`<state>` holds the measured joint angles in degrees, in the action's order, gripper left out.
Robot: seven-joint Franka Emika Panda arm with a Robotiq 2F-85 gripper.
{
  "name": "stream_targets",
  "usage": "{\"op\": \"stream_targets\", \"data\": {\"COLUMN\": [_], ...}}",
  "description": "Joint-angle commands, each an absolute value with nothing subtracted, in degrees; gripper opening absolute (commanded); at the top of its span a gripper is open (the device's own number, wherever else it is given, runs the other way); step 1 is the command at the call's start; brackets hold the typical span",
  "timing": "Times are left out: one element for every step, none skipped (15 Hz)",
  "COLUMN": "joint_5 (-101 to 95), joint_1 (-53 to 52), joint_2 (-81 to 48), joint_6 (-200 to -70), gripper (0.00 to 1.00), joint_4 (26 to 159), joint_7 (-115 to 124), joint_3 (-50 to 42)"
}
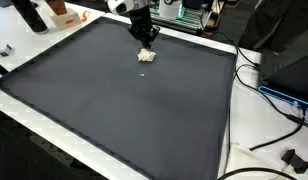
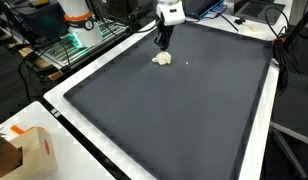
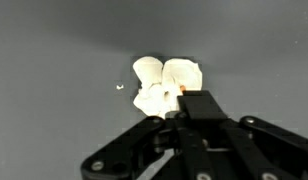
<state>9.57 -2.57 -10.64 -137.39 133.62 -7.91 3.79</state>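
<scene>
In an exterior view the arm hangs over the far part of the mat on the tabletop, wrist approx. vertical, claw pointing straight down. The white lump lies on the mat just under the tips; touching or a hair apart, can't tell. In an exterior view it's the same read: claw directly above the lump, nothing lifted. In the wrist view the claw looks nearly closed, tips close at centre w/ something thin between. The lump sits just ahead of them, a crumb near it. My read: grasp step, something thin already held. Next move, imo, calls for keeping the claw shut on the thin thing, then a gentle lift away from the lump, since the stuff looks soft and crumbly.
</scene>
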Motion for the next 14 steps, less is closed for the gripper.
{"op": "stream_targets", "data": {"joint_5": [8.8,8.5,8.1,7.9,7.4,7.1,6.7,6.2,5.9,5.4,5.2,4.8,4.5,4.1], "joint_1": [-2.7,-2.8,-2.9,-3.0,-3.2,-3.3,-3.4,-3.5,-3.6,-3.7,-3.8,-3.9,-3.9,-4.0], "joint_2": [-8.5,-7.8,-7.2,-6.6,-6.0,-5.4,-4.8,-4.1,-3.5,-2.8,-2.1,-1.3,-0.6,0.1], "joint_6": [-137.0,-137.0,-136.9,-137.0,-137.2,-137.1,-137.1,-137.0,-137.0,-136.9,-136.8,-136.7,-136.5,-136.3], "gripper": [0.03,0.03,0.03,0.03,0.03,0.03,0.03,0.03,0.03,0.03,0.03,0.03,0.03,0.03], "joint_4": [135.4,135.7,136.0,136.2,136.4,136.6,136.7,136.9,137.1,137.4,137.6,137.9,138.1,138.3], "joint_7": [-7.0,-6.7,-6.5,-6.3,-6.1,-5.9,-5.6,-5.2,-4.9,-4.5,-4.1,-3.3,-2.6,-2.0], "joint_3": [4.2,4.3,4.3,4.3,4.3,4.3,4.3,4.2,4.2,4.2,4.2,4.2,4.2,4.2]}}
